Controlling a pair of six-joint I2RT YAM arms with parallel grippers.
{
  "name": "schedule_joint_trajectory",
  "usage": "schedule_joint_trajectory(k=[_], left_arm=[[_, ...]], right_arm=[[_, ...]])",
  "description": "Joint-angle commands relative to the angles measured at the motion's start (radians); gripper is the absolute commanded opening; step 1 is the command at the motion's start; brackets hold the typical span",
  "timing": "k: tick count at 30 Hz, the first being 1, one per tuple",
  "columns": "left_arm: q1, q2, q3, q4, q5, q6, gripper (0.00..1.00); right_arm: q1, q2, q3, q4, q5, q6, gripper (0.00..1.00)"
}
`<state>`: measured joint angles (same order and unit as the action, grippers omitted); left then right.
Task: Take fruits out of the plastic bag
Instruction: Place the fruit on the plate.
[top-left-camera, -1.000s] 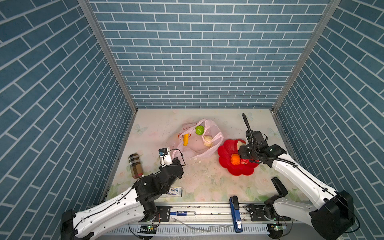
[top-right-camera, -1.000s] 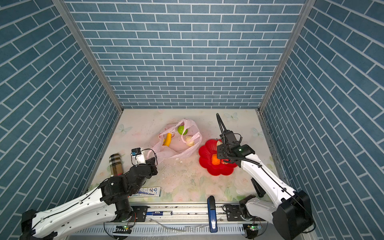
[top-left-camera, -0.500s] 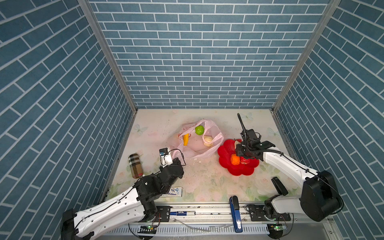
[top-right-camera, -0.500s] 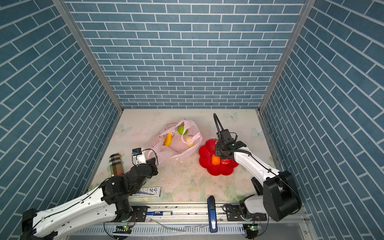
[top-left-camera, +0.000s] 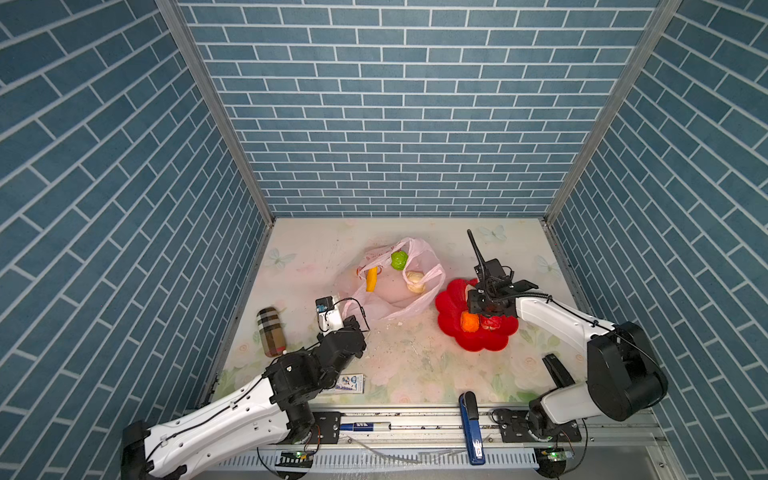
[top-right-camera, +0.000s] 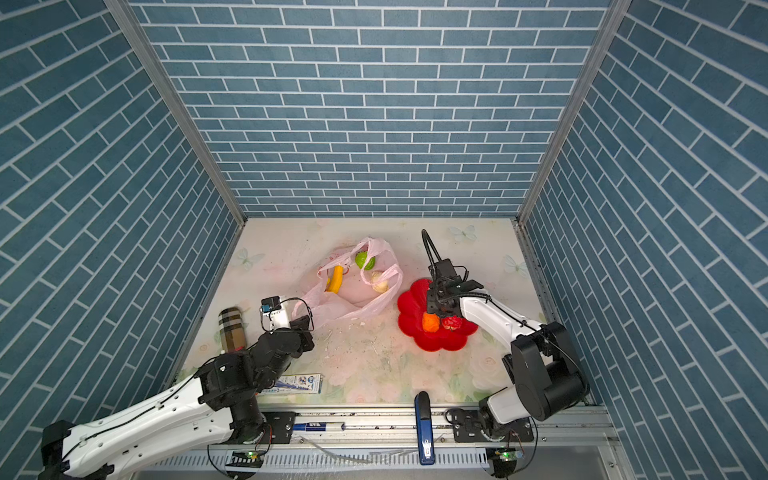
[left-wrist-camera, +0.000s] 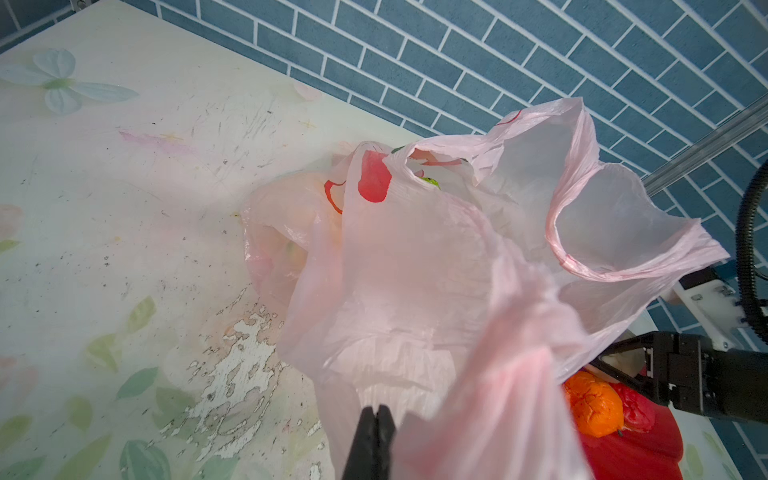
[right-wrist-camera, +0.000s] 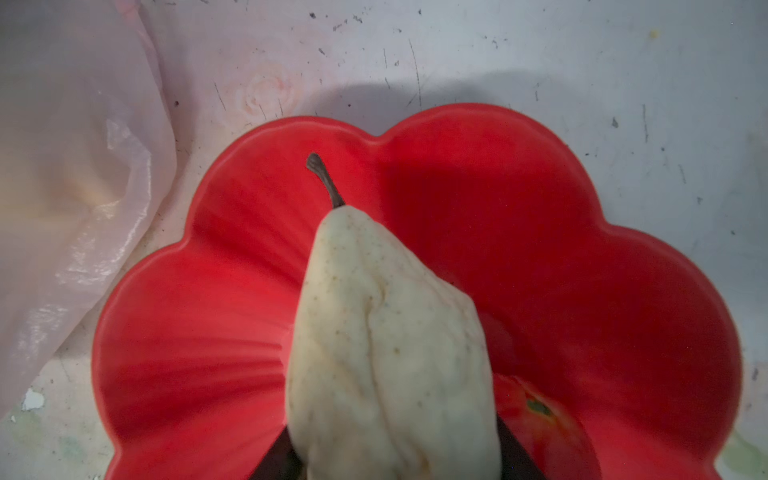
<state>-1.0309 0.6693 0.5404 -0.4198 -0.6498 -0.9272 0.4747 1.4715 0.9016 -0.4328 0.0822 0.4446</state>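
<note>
My left gripper (left-wrist-camera: 376, 419), jaws fully together, pinches the near-left corner of the thin, limp pale-pink plastic bag (top-left-camera: 386, 299). My right gripper (right-wrist-camera: 395, 457), half open, clamps a beige pear-shaped fruit (right-wrist-camera: 386, 332), apparently light and squashy, by its broad end above the red flower-shaped plate (right-wrist-camera: 187, 353) right of the bag.

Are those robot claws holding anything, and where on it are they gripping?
The left jaws are shut on the plastic bag, pinching film at its near edge; the right jaws hold a beige pear by its fat end.

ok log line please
left hand shut on plastic bag | right hand holds pear over plate | plate: orange, red fruit | bag: banana, green ball, beige fruit
</note>
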Motion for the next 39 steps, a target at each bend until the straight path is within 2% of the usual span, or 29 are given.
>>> schedule_joint_trajectory(k=[1,11,39], left_arm=[[-0.005,0.002,0.012,-0.019,-0.004,-0.001,0.00],[-0.006,-0.009,0.008,-0.028,-0.003,-0.002,0.00],[-0.006,-0.025,0.009,-0.054,-0.003,-0.005,0.00]], right_arm=[[-0.004,0.020,0.019,0.008,-0.009,-0.011,0.31],[-0.004,0.048,0.017,0.024,-0.010,-0.007,0.35],[-0.004,0.091,0.017,0.034,-0.010,0.014,0.56]])
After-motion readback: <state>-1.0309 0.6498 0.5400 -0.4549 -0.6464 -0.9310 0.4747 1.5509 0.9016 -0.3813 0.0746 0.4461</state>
